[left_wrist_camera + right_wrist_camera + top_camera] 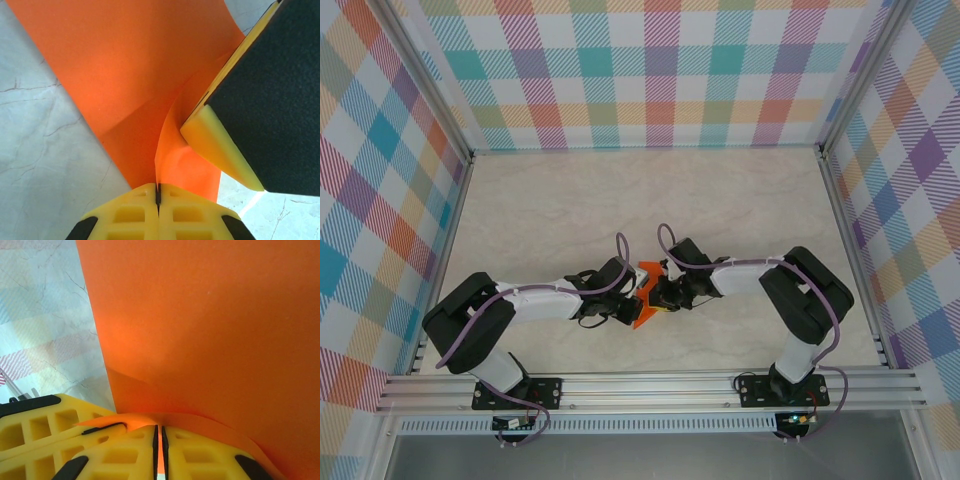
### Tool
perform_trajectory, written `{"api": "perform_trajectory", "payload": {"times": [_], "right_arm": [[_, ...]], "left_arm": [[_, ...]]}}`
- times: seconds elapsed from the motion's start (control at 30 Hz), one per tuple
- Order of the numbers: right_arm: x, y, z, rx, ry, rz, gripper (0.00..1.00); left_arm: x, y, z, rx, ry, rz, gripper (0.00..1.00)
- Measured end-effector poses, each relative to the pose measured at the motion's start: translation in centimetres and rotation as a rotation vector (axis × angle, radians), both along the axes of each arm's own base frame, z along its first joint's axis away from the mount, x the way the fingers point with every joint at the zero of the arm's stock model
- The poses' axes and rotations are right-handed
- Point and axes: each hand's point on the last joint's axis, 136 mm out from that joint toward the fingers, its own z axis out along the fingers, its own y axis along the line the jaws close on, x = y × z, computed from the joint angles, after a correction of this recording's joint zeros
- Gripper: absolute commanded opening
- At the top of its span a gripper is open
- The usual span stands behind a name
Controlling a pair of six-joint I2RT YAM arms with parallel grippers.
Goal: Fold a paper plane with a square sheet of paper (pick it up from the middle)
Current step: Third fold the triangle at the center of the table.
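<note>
- Guessing we're mid-fold here: the square sheet of paper [642,312] is already creased, not flat, and between both arms at the middle of the worktop [720,200].
- Left fingers [154,196] are pressed fully together, and the orange sheet [135,65] runs straight down into the seam between them, so they've got hold of an edge or fold.
- Right fingers [149,437] are opening, just a small gap so far with a sliver of orange in it, so they're letting go of the paper. Their yellow tip also shows in the left wrist view, touching the sheet beside a curled flap.
- From above the paper looks like a bent wedge, long axis running roughly far-to-near between the two arms. Can't honestly tell which end is the nose, the arms cover a lot of it.
- Next move, I'd say: one side has to swing over to lay the flap down, then press the crease. Pulling apart before the right side has let go could tear it.
</note>
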Motion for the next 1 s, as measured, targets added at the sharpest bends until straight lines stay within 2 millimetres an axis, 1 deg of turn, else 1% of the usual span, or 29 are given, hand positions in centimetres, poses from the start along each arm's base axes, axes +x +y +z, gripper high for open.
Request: {"api": "perform_trajectory", "payload": {"times": [0.1, 0.27, 0.43, 0.53, 0.77, 0.9, 1.0], "right_arm": [[0.1, -0.1, 0.3, -0.003, -0.015, 0.002, 0.17], [0.3, -0.7, 1.1, -0.015, -0.042, 0.001, 0.17], [1.0, -1.3, 0.8, -0.032, -0.049, -0.022, 0.16], [1.2, -1.7, -0.2, -0.057, -0.035, -0.031, 0.14], [1.4, -1.7, 0.0, -0.065, -0.032, -0.029, 0.15], [1.4, -2.1, 0.6, -0.077, -0.043, -0.030, 0.16], [2.0, -2.6, 1.1, -0.072, -0.052, -0.047, 0.16]], "left_arm": [[0.0, 0.0, 0.0, 0.000, 0.000, 0.000, 0.00], [0.0, 0.0, 0.0, 0.001, -0.001, 0.001, 0.00], [0.0, 0.0, 0.0, 0.002, -0.001, 0.001, 0.00], [0.0, 0.0, 0.0, 0.002, -0.001, 0.002, 0.00], [0.0, 0.1, 0.0, 0.002, -0.002, 0.002, 0.00], [0.0, 0.1, 0.0, 0.002, -0.002, 0.002, 0.00], [0.0, 0.1, 0.0, 0.002, -0.002, 0.002, 0.00]]}}
